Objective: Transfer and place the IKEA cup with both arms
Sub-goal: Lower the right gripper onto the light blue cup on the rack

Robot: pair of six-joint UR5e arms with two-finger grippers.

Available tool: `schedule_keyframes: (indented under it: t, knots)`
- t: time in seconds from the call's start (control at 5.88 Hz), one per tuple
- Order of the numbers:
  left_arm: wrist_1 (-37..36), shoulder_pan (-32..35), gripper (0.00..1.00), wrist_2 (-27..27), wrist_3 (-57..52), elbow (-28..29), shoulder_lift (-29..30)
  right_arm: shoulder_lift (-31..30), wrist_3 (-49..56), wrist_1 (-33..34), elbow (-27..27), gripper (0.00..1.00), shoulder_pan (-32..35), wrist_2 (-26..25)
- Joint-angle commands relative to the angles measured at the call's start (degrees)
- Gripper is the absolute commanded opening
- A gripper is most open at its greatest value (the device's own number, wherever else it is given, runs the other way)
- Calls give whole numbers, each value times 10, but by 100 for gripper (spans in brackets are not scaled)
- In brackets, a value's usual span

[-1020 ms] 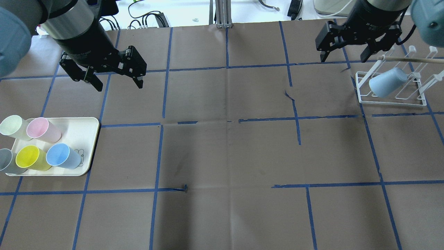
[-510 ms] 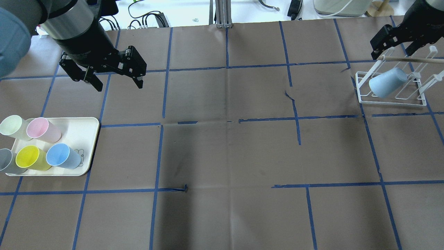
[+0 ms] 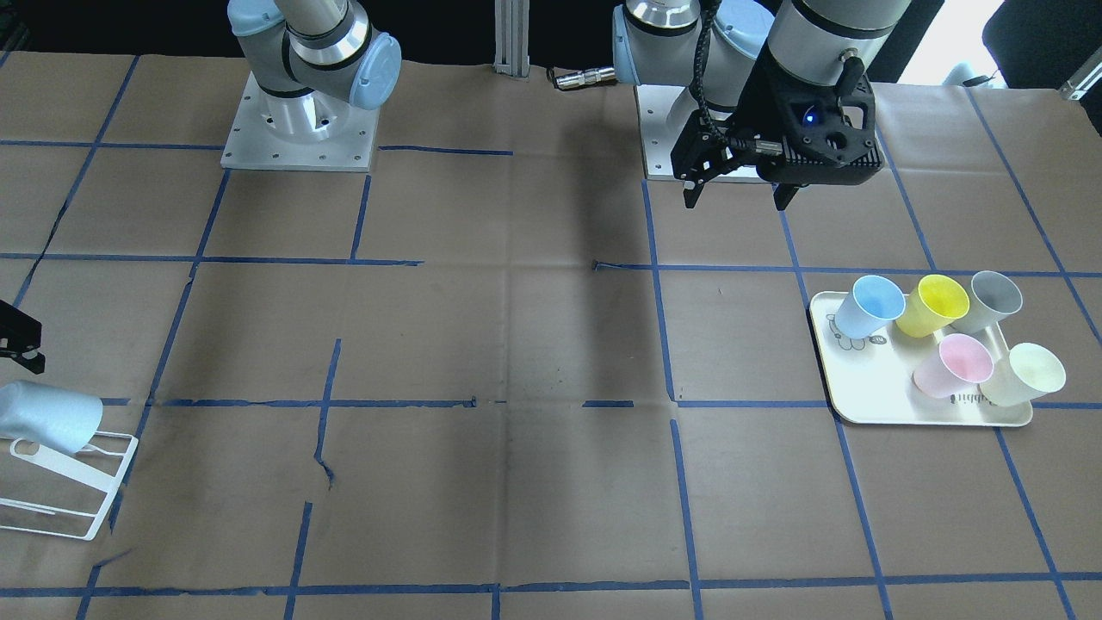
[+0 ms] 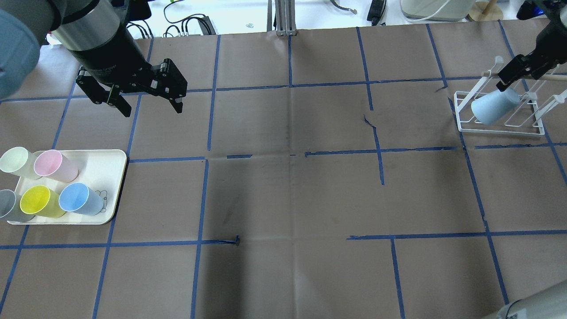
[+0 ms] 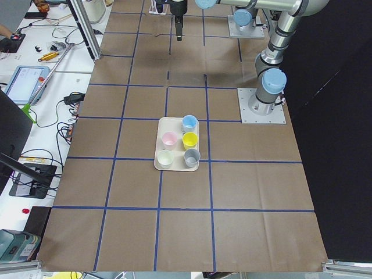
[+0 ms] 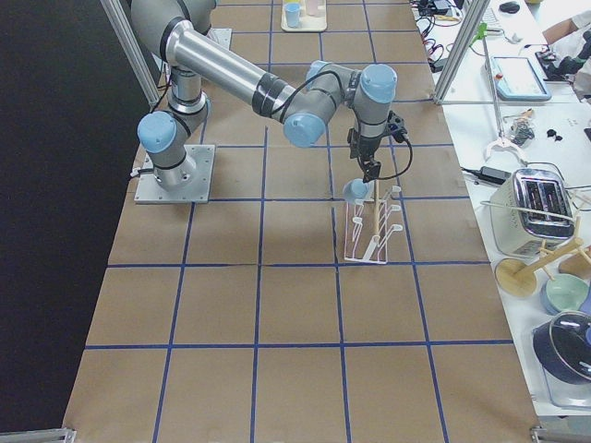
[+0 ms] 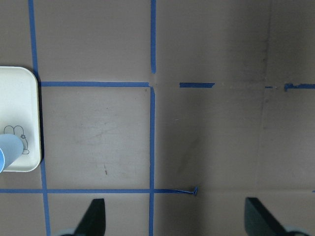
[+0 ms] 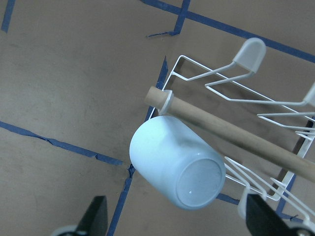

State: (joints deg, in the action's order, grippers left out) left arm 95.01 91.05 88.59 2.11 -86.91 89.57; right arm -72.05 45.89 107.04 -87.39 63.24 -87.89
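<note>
One light-blue IKEA cup (image 4: 494, 105) hangs tilted, mouth down, on a white wire rack (image 4: 500, 129) at the far right; it also shows in the right wrist view (image 8: 174, 162), bottom toward the camera. My right gripper (image 8: 177, 221) is open and empty, above the cup and apart from it; one of its fingers (image 4: 509, 75) shows just above the rack. A second identical blue cup (image 4: 79, 199) stands on the cream tray (image 4: 116, 170) at the left. My left gripper (image 4: 152, 110) is open and empty, hovering behind the tray.
The tray also holds a pink cup (image 4: 55, 165), a yellow cup (image 4: 40, 201), a pale green cup (image 4: 17, 161) and a grey cup (image 4: 9, 206). A wooden rod (image 8: 236, 135) runs across the rack above the hung cup. Brown paper with blue tape lines covers the table.
My right gripper has moved to the right, from behind the table's middle-right to over the rack and the hung cup. The left arm and all cups have not moved.
</note>
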Motion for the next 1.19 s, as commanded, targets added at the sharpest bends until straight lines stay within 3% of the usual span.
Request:
schedule_keyframes:
  t: [0.0,1.02]
  knots:
    - [0,0,98,0,0,0,0,30,9,23,-1,100,-2,5]
    - [0,0,98,2,1,-3,0,63,8,32,-1,100,-19,36]
